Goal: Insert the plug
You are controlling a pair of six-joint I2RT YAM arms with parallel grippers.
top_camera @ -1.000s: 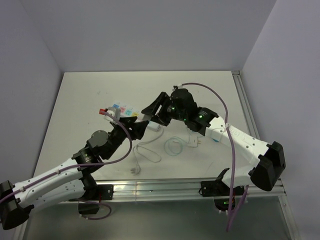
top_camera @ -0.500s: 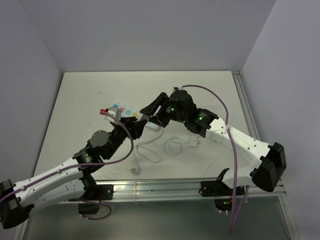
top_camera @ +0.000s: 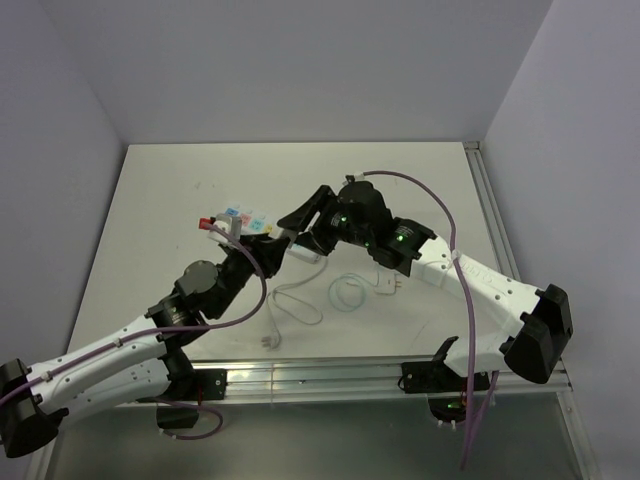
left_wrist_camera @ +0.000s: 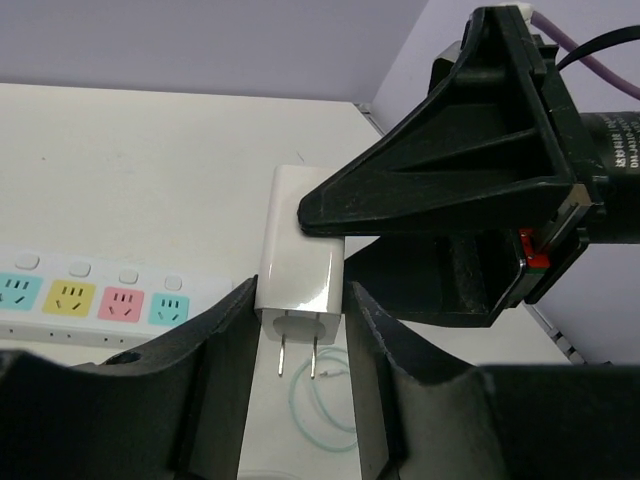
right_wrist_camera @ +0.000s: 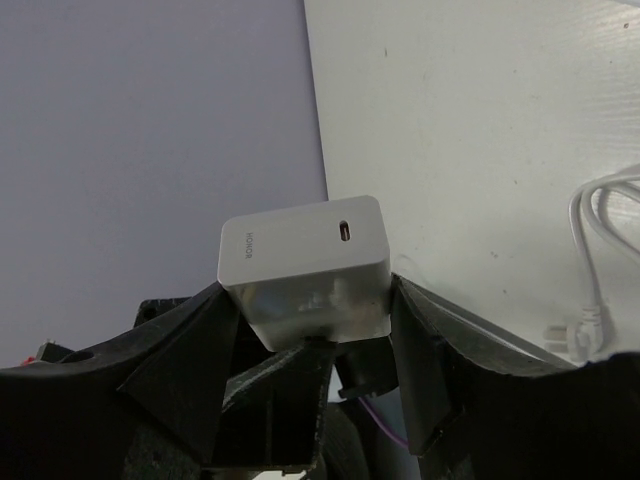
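Note:
A white charger plug (left_wrist_camera: 300, 250) with two metal prongs is held off the table in my left gripper (left_wrist_camera: 298, 300), prongs pointing back at that camera. It shows in the top view (top_camera: 284, 244) and the right wrist view (right_wrist_camera: 305, 262), its port end up. My right gripper (right_wrist_camera: 305, 300) is closed on the plug's far end, holding it too. The white power strip (left_wrist_camera: 90, 300) with coloured sockets lies on the table to the left, also in the top view (top_camera: 240, 218).
A white cable (top_camera: 292, 303) and a teal cable loop (top_camera: 348, 292) lie on the table under the grippers. A small white adapter (top_camera: 388, 281) lies to their right. A metal rail (top_camera: 330, 375) runs along the table's near edge.
My right gripper has moved left, still holding the plug's far end. My left gripper has closed on the plug.

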